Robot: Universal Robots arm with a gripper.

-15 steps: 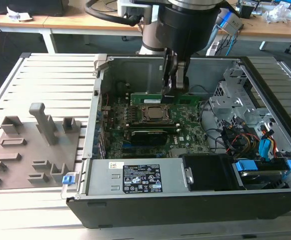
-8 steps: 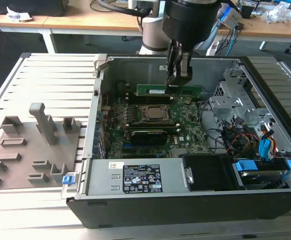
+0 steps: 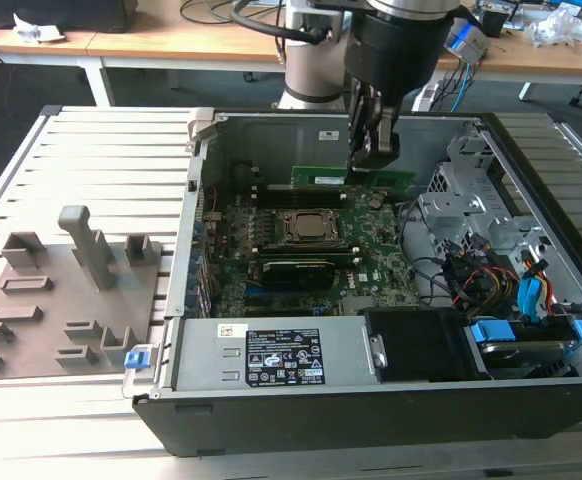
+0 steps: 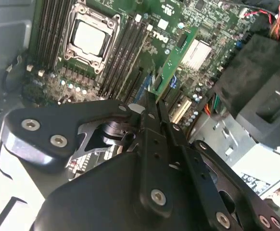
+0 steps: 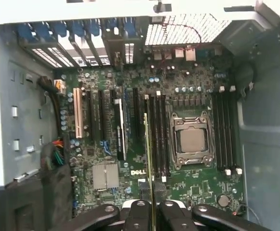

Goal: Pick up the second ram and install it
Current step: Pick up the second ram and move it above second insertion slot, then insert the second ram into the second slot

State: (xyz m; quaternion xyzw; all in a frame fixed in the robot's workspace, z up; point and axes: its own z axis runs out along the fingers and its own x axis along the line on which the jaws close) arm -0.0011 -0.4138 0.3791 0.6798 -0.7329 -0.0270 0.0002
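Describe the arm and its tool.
The arm is a thick black cylinder at the wrist, with a pale grey segment behind and a black cable beside it. The tool is black, built of flat linked bars with silver screws.

Open black computer case [image 3: 371, 425] lying on its side on slatted grey worktop [image 3: 111, 150]. Motherboard [image 3: 376, 262] flat inside. CPU socket [image 3: 316, 228] near its middle (metal frame shut, silver lid showing). Black card [image 3: 296, 270] just beside socket. Labelled power supply [image 3: 271, 358] along the near wall. Grey fixture plate [image 3: 31, 310] with upright pegs, at exterior view's left. Red and blue cables [image 3: 516, 290] at exterior view's right.
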